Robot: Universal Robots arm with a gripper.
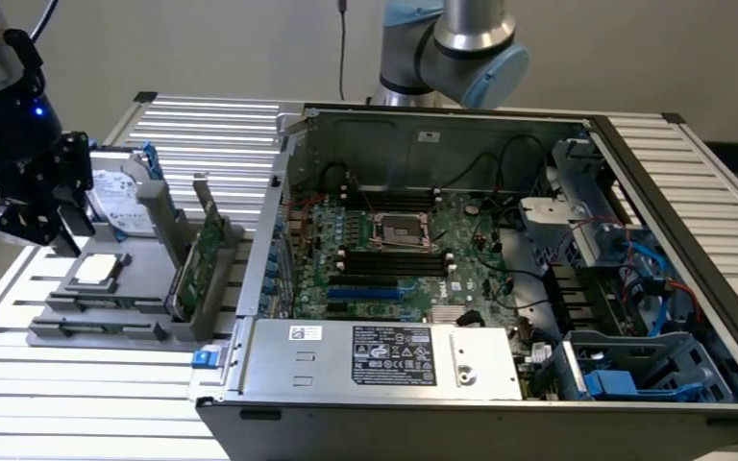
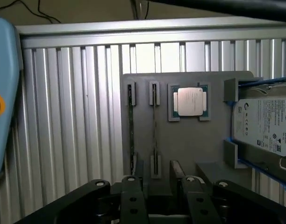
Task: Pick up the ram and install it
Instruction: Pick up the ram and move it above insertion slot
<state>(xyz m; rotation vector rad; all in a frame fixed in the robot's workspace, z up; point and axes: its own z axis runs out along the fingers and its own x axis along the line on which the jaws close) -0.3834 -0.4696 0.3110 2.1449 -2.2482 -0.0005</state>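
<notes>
- The gripper (image 1: 55, 235) hung above the grey parts tray (image 1: 112, 327), which sat near the table's (image 1: 36, 384) edge at the exterior view's left. Its two black fingers (image 2: 132, 198) were only partly open and held nothing.
- We saw the ram (image 2: 154, 135) standing on edge in a narrow holder of that tray. From the wrist view it was a thin dark-green line, roughly in line with the gap between the fingers and untouched by them.
- A second thin stick (image 2: 131, 135) stood on edge in the neighbouring holder, parallel to the ram and just beside it.
- A processor chip (image 2: 189, 101) lay flat in a square recess next to the two holders. Beyond it, a hard drive (image 2: 264, 123) with a white label rested between blue-edged brackets.
- A larger green expansion card (image 1: 203, 264) stood upright on the side of the tray nearest the computer case (image 1: 626, 173).
- The case lay open on its side across the middle of the slatted table, with its motherboard (image 1: 472, 240) facing up.
- On the board we made out the bare processor socket (image 1: 402, 229), with long black memory slots (image 1: 395, 261) on either side of it. We saw no stick in any slot.
- A power supply (image 1: 382, 355) with a printed label filled the case's near side, and blue cables (image 1: 645, 264) trailed through the drive bays at the exterior view's right.
</notes>
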